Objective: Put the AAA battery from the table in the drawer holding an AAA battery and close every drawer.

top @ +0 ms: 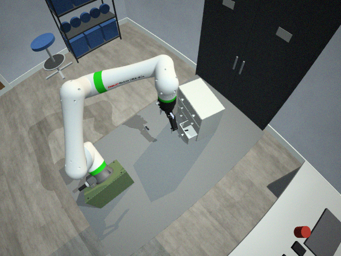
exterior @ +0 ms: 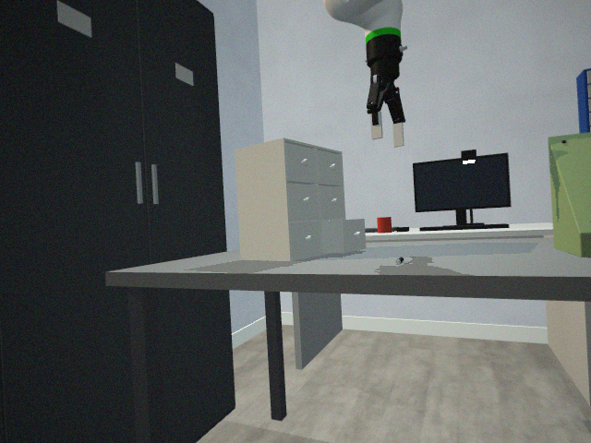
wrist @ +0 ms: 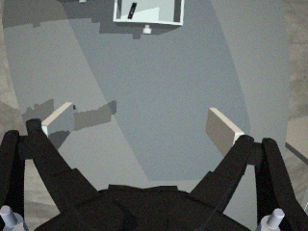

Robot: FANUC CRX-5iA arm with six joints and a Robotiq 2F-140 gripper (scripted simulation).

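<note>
White arm (top: 123,78) elbowed high, wrist pointing down; pincer (exterior: 387,133) spread wide, empty, above counter (exterior: 333,274) near chest (exterior: 286,200) with one open drawer (top: 188,131).
</note>
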